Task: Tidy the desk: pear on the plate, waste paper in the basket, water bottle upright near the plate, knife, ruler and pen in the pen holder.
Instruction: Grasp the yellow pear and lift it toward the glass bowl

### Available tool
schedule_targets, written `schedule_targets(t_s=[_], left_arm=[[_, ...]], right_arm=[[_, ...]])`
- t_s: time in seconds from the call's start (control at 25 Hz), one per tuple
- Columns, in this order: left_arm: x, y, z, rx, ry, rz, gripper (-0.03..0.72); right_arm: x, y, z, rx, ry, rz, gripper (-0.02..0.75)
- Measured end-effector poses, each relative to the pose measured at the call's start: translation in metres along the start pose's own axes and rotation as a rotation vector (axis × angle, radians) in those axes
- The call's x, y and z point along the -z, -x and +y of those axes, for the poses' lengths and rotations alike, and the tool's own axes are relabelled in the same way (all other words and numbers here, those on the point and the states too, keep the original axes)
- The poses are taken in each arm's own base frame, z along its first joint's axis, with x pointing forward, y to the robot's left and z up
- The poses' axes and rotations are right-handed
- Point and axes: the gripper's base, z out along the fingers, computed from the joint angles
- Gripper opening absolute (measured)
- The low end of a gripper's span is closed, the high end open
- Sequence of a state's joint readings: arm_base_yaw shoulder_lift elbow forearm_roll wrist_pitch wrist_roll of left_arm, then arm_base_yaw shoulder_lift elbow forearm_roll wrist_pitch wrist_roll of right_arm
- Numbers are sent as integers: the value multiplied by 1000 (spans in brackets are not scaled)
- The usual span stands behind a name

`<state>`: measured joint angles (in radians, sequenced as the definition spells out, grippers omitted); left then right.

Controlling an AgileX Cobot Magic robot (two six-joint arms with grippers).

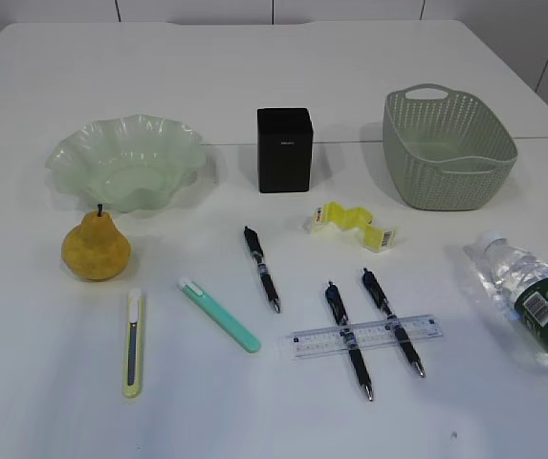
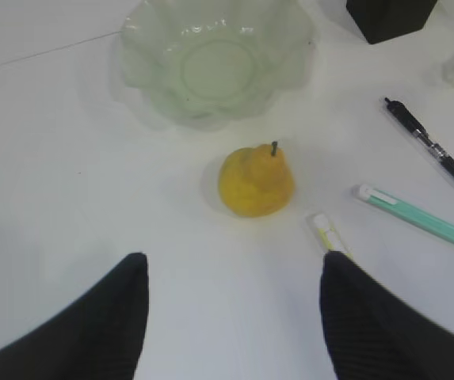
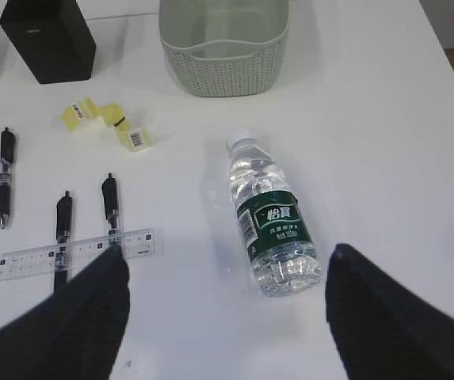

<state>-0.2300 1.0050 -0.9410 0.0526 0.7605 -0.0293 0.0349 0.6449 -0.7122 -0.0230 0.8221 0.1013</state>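
The yellow pear (image 1: pixel 96 247) stands in front of the wavy green glass plate (image 1: pixel 63 158). My left gripper (image 2: pixel 233 261) hovers open well above the table, nothing between its fingers. The water bottle (image 3: pixel 272 226) lies on its side, cap pointing away, with my open right gripper (image 3: pixel 228 253) well away from it. Crumpled yellow waste paper (image 1: pixel 352 226) lies between the black pen holder (image 1: pixel 284 148) and the green basket (image 1: pixel 446 186). A yellow knife (image 1: pixel 134 342), a teal knife (image 1: pixel 219 314), three pens (image 1: pixel 261 268) and a clear ruler (image 1: pixel 364 336) lie at the front. Neither arm shows in the exterior view.
Two of the pens (image 1: pixel 348 337) lie across the ruler. The yellow knife lies far below my left gripper's right finger. A seam between two tabletops runs behind the plate. The table's right edge lies past the bottle.
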Motion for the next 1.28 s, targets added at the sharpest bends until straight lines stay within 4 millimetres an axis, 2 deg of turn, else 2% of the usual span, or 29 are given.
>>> schedule_targets(t_s=[0.24, 0.36, 0.52, 0.64, 0.96, 1.08, 1.28], left_arm=[[-54, 50, -22, -48, -50, 126, 491], [-88, 66, -30, -9, -52, 197, 522], [-133, 75, -35, 11, -40, 297, 539], [-160, 74, -38, 24, -37, 364, 541], [-219, 43, -45, 77, -34, 550, 543], [-235, 34, -45, 118, -19, 577, 543], [-248, 28, -44, 144, -7, 596, 543]], right_arm=[[-19, 22, 2, 1, -9, 97, 571], [-30, 26, 3, 2, -14, 155, 571], [-40, 28, 3, 2, -22, 236, 571], [-43, 29, 3, 3, -24, 260, 571], [-43, 28, 3, 3, -25, 270, 571], [-43, 28, 3, 3, -26, 272, 571], [-43, 28, 3, 3, -26, 274, 571]])
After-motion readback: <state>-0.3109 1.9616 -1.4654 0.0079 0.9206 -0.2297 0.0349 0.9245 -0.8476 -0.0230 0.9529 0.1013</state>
